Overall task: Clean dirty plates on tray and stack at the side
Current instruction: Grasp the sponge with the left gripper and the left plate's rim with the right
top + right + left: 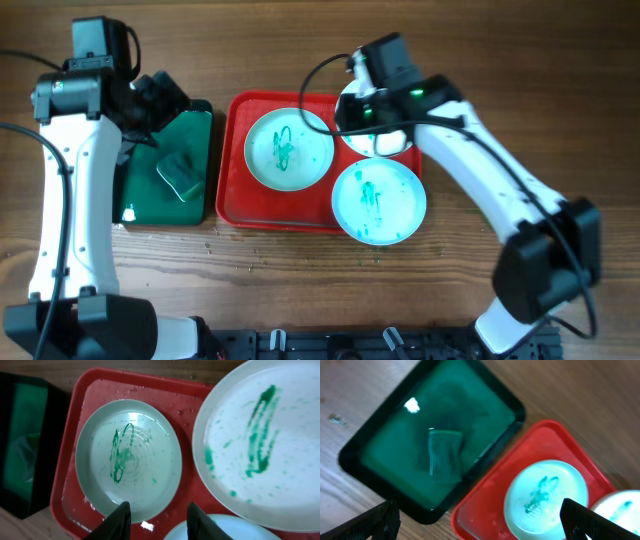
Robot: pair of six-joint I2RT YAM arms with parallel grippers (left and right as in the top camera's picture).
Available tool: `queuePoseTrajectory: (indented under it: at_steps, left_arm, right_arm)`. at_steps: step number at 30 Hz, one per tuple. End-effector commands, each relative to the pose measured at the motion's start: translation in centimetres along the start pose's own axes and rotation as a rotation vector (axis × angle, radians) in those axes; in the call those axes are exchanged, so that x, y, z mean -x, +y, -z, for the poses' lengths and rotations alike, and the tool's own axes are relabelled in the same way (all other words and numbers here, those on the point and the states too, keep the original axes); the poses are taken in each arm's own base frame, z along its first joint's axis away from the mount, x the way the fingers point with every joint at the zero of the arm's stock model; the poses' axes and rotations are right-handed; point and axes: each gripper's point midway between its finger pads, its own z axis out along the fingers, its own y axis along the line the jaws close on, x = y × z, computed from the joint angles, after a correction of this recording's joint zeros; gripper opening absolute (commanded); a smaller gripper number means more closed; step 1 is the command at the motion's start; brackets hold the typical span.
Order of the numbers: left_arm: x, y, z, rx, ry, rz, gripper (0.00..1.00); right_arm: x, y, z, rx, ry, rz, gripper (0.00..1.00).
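Observation:
Three white plates with teal smears lie on the red tray [228,160]. One plate [289,149] is at the tray's left. One [378,201] overhangs the front right corner. One [392,143] at the back right is partly hidden under my right arm. My right gripper [352,112] is open and empty above the tray. In the right wrist view its fingers [157,522] hover between the left plate [128,460], the back right plate [260,445] and the front plate [220,532]. My left gripper [165,100] [480,522] is wide open and empty above the dark green tray.
A dark green tray [200,150] [350,455] stands just left of the red tray [485,495] and holds a green sponge [179,175] [444,455]. Bare wooden table [300,260] surrounds both trays. Small teal specks lie in front of the red tray.

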Motion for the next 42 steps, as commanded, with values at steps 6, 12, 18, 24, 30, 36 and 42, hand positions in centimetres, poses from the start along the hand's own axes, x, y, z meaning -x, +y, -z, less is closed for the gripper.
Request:
queuePoseTrajectory:
  at_steps: [6, 12, 18, 24, 30, 36, 42]
  left_arm:
    - [-0.4, 4.3, -4.0, 0.138, 0.091, 0.110, 1.00]
    - [-0.6, 4.5, -5.5, 0.135, 0.086, 0.112, 0.95]
    - [-1.9, 5.1, -8.0, 0.149, 0.096, 0.181, 0.69]
    - [-4.5, 6.6, -11.7, 0.169, 0.133, 0.114, 0.62]
    - [-5.3, 6.6, -14.4, 0.131, 0.101, -0.013, 0.58]
    - [-4.7, 5.5, -14.9, 0.099, 0.055, 0.012, 0.51]
    - [-5.6, 5.0, -15.4, 0.124, 0.038, 0.087, 0.47]
  right_arm:
    - [-4.4, -2.7, -8.8, -0.226, 0.134, -0.105, 0.31]
    - [-5.1, -2.9, -11.9, -0.208, 0.154, -0.097, 0.31]
    - [-5.5, -2.0, -12.8, -0.193, 0.151, -0.048, 0.04]
    - [-5.5, -1.3, -13.0, -0.179, 0.142, -0.008, 0.04]
    - [-5.5, -1.3, -13.0, -0.179, 0.144, -0.007, 0.04]
    - [-5.6, -1.3, -13.0, -0.180, 0.146, -0.007, 0.04]
    - [-5.6, -1.3, -13.0, -0.180, 0.146, -0.006, 0.04]
